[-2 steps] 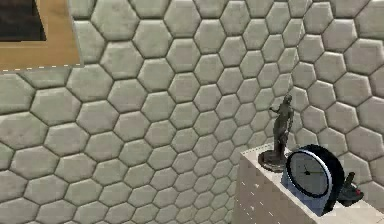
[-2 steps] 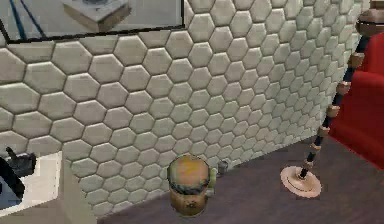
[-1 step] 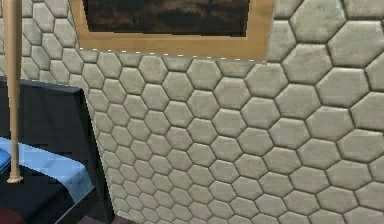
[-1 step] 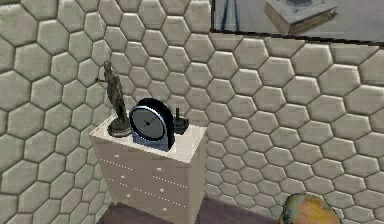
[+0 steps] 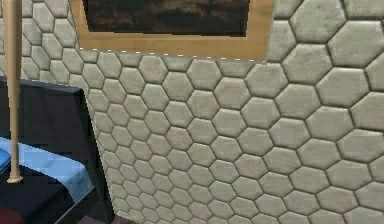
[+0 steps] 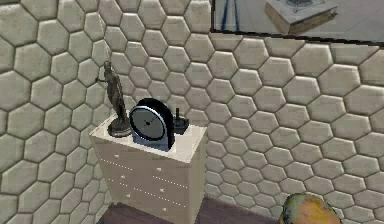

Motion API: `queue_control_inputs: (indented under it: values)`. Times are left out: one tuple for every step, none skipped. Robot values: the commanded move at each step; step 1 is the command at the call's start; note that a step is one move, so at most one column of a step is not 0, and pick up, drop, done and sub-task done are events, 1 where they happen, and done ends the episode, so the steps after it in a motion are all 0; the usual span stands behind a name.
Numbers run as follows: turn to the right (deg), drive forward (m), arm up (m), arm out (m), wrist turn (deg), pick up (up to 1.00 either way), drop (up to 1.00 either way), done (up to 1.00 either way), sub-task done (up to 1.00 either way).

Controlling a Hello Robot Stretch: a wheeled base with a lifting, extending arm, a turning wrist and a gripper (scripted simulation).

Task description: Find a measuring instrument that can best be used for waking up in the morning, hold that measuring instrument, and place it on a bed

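Yellow-green blob [image 6: 305, 210]; beyond, clock [image 6: 152, 125] on dresser [image 6: 150, 175] beside statue [image 6: 116, 95].

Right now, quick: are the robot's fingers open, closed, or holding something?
Fingers: cannot be told from these pictures.
The round dark clock stands on the white dresser, beside a statuette.

A framed picture [image 5: 172, 16] runs off the top edge, the bed [image 5: 45, 160] off the left.

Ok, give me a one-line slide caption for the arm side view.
A round dark clock and slim statuette on a cream dresser against a hexagon-tiled wall.
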Motion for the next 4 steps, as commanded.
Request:
queue_control_inputs:
  values:
    - [0.0,0.00,0.28,0.00,0.0,0.00,0.00,0.00,0.00]
    - [0.0,0.00,0.00,0.48,0.0,0.00,0.00,0.00,0.00]
    - [0.0,0.00,0.00,0.00,45.0,0.00,0.00,0.00,0.00]
    - [0.0,0.00,0.00,0.00,45.0,0.00,0.00,0.00,0.00]
